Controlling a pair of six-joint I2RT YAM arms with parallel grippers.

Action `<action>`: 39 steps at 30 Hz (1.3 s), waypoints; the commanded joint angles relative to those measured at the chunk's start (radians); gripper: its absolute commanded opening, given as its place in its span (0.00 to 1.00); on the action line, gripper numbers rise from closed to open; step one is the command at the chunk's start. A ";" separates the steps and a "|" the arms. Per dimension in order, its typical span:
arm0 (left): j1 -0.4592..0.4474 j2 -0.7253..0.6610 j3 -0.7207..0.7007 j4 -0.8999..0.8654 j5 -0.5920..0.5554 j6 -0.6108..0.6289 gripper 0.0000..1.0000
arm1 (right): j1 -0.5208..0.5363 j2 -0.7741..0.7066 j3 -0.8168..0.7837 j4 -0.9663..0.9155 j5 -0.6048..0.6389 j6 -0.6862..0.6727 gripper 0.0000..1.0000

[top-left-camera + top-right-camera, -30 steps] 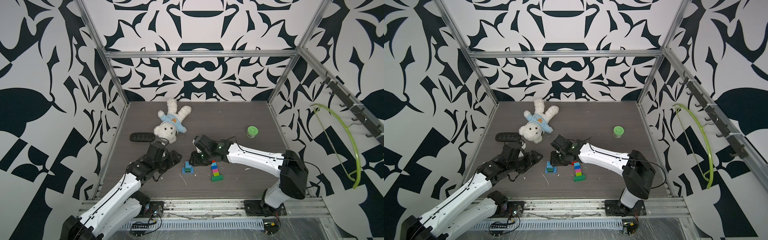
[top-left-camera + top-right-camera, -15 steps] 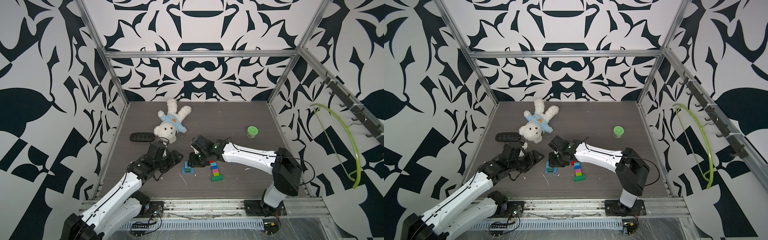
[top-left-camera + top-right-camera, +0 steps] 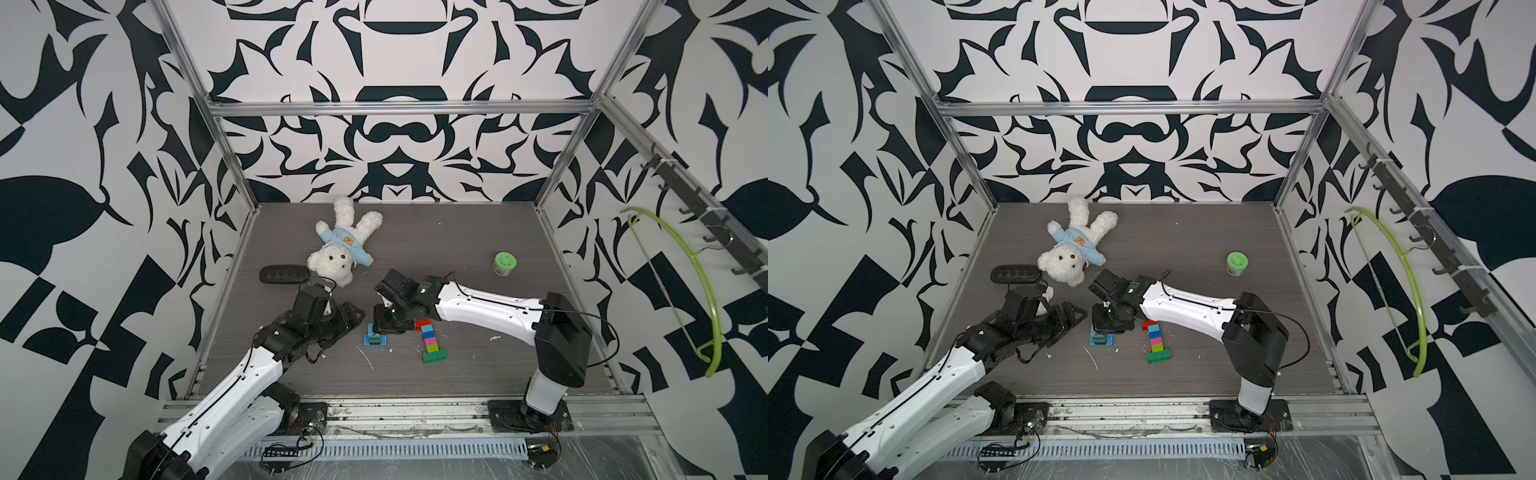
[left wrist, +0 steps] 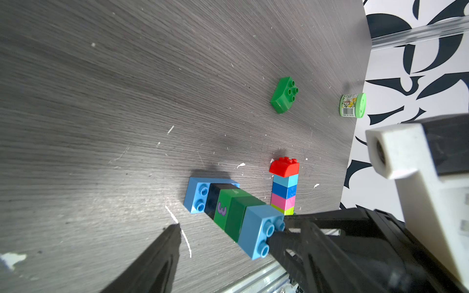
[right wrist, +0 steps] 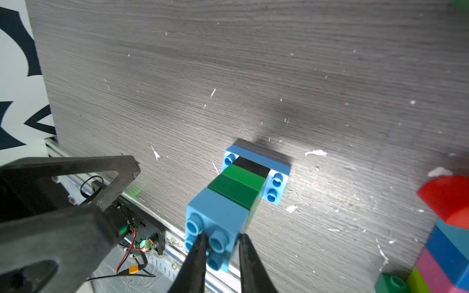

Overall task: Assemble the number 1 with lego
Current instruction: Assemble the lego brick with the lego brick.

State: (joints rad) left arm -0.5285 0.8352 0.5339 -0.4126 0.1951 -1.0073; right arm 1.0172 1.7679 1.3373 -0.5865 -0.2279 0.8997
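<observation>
Right tool (image 5: 220,238) is down on the short stack (image 3: 375,340), jaws pinched in on the studded end of the top light-blue brick (image 5: 215,218), but it is not gripping that brick. The stack stands upright on the tabletop (image 3: 457,374): wide light-blue base brick (image 4: 199,196), then black, a green one with a purple "3", dark green, light blue on top. Left tool (image 3: 360,320) sits just beside the stack on the left-arm side, jaws apart, nothing between them, not touching the bricks; its fingers (image 4: 165,243) are well above the tabletop. The coloured column (image 3: 430,338) lies flat just beside the stack on the right-arm side, apart from it: red cap at the far end, then light blue, blue, pink, lime, and a wider green brick at the near end. The right arm passes just behind the red end. A loose green brick (image 4: 283,95) shows only in the wrist views, well past the column. Green-lidded jar (image 3: 504,263) far right, teddy bear (image 3: 343,249) at the back, both well clear.
</observation>
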 commanded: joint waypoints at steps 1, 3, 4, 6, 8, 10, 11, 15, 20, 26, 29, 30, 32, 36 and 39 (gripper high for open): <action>0.010 -0.017 -0.017 -0.013 0.012 -0.004 0.79 | 0.022 0.071 0.000 -0.178 0.079 -0.005 0.25; 0.014 -0.019 -0.019 -0.016 0.014 -0.004 0.78 | 0.032 0.089 0.006 -0.211 0.103 -0.006 0.24; 0.015 -0.021 -0.019 -0.018 0.014 -0.004 0.78 | 0.036 0.098 0.005 -0.218 0.110 -0.006 0.24; 0.019 -0.021 -0.018 -0.018 0.015 -0.004 0.78 | 0.041 0.110 -0.006 -0.222 0.117 -0.002 0.24; 0.020 -0.021 -0.021 -0.018 0.015 -0.005 0.78 | 0.043 0.117 -0.017 -0.224 0.120 0.004 0.23; 0.022 -0.019 -0.020 -0.018 0.017 -0.004 0.78 | 0.046 0.128 -0.018 -0.236 0.130 0.004 0.23; 0.024 -0.020 -0.020 -0.018 0.017 -0.004 0.78 | 0.047 0.132 -0.016 -0.244 0.136 0.004 0.22; 0.026 -0.022 -0.022 -0.020 0.018 -0.005 0.78 | 0.049 0.143 -0.017 -0.256 0.145 0.004 0.21; 0.027 -0.025 -0.022 -0.019 0.017 -0.004 0.77 | 0.050 0.146 0.002 -0.255 0.143 -0.002 0.21; 0.030 -0.036 -0.013 -0.015 0.013 0.004 0.78 | 0.052 0.109 0.055 -0.226 0.136 -0.034 0.26; 0.031 -0.055 -0.001 -0.017 -0.004 0.013 0.79 | 0.052 0.061 0.082 -0.180 0.123 -0.054 0.34; 0.031 -0.060 0.005 -0.019 -0.012 0.018 0.80 | 0.052 0.046 0.095 -0.174 0.125 -0.064 0.37; 0.031 -0.071 0.017 -0.029 -0.030 0.028 0.80 | 0.051 0.009 0.118 -0.154 0.130 -0.082 0.42; 0.031 -0.072 0.043 -0.045 -0.049 0.055 0.83 | 0.049 -0.050 0.144 -0.134 0.142 -0.108 0.49; 0.031 -0.056 0.060 -0.048 -0.051 0.078 0.83 | 0.035 -0.088 0.124 -0.135 0.173 -0.110 0.49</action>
State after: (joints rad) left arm -0.5014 0.7727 0.5533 -0.4400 0.1604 -0.9699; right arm 1.0599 1.7588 1.4322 -0.7101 -0.1028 0.8127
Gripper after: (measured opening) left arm 0.833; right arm 0.493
